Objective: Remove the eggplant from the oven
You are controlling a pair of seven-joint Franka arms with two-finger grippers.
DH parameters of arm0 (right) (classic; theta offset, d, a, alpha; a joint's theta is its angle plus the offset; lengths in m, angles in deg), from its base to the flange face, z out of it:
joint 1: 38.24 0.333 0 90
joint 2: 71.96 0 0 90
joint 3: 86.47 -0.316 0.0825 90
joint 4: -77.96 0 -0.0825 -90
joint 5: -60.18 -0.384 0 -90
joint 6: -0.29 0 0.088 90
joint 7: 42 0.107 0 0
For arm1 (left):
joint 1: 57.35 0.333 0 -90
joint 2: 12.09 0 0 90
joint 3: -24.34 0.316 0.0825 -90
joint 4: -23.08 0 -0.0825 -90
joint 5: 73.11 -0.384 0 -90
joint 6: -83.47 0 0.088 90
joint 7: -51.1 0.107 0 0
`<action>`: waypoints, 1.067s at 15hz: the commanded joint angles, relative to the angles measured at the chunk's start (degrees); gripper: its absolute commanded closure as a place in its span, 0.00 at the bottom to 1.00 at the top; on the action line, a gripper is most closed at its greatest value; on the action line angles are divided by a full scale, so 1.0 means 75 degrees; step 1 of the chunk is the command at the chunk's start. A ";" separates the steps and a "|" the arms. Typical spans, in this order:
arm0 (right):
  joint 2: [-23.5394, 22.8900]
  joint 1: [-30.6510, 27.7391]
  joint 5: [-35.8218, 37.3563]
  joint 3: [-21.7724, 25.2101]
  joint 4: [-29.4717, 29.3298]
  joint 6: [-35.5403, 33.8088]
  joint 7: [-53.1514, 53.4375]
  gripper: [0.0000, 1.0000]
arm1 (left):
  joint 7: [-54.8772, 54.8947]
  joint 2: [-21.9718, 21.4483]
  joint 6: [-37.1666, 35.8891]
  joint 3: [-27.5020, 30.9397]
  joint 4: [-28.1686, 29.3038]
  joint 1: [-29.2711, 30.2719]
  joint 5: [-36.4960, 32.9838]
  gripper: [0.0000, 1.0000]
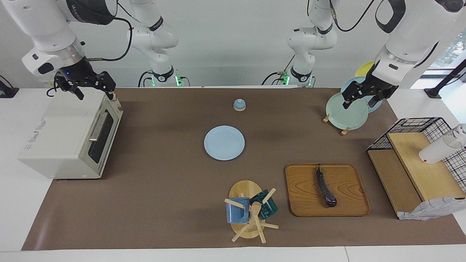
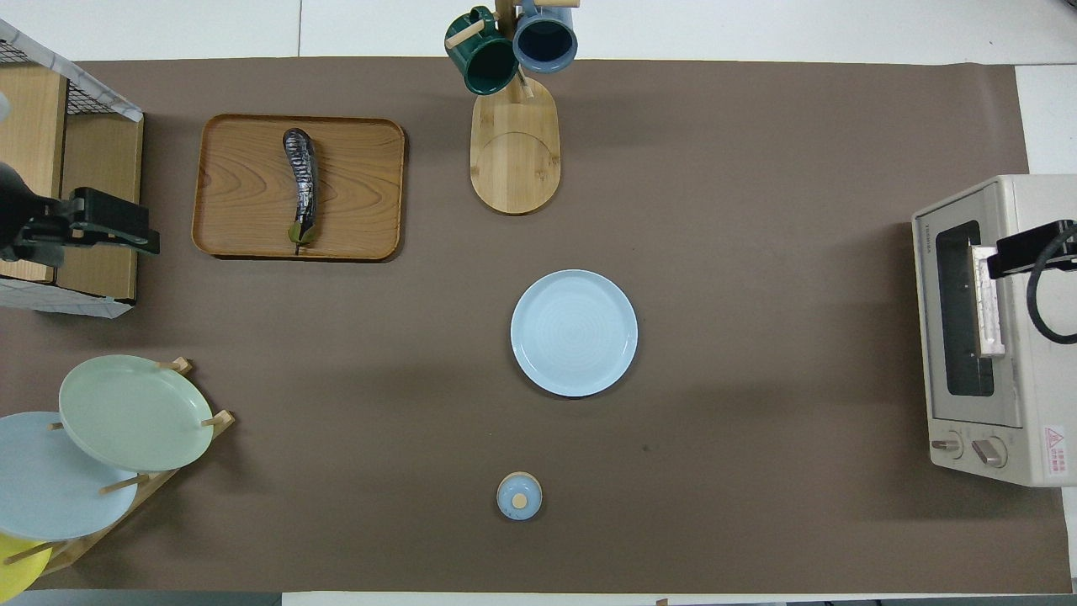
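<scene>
The eggplant, long and dark purple, lies alone on a wooden tray toward the left arm's end of the table. At the right arm's end stands the off-white oven with its glass door closed. My left gripper hangs open and empty in the air near the wire-and-wood shelf, well clear of the tray. My right gripper hovers open and empty just over the oven's top, above the door's upper edge.
A light blue plate lies mid-table. A mug stand is beside the tray. A plate rack, a small blue lid and a wire-and-wood shelf are also there.
</scene>
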 commanded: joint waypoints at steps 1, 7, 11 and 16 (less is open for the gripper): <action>0.0079 -0.0107 -0.0245 -0.0042 0.0095 0.0097 0.0073 0.00 | 0.0115 -0.0698 0.0310 -0.0021 0.1279 0.0049 -0.0111 0.00; 0.0067 -0.0095 -0.0245 -0.0065 0.0060 0.0097 0.0062 0.00 | 0.0115 -0.0349 -0.0119 -0.0021 0.0453 0.0037 -0.0239 0.00; 0.0055 -0.0048 -0.0234 -0.0077 0.0048 0.0121 0.0074 0.00 | 0.0139 -0.0219 -0.0509 -0.0045 0.0191 0.0037 -0.0463 0.00; 0.0055 -0.0037 -0.0245 -0.0077 0.0036 0.0121 0.0062 0.00 | 0.0115 -0.0219 -0.0391 -0.0045 0.0204 0.0037 -0.0380 0.00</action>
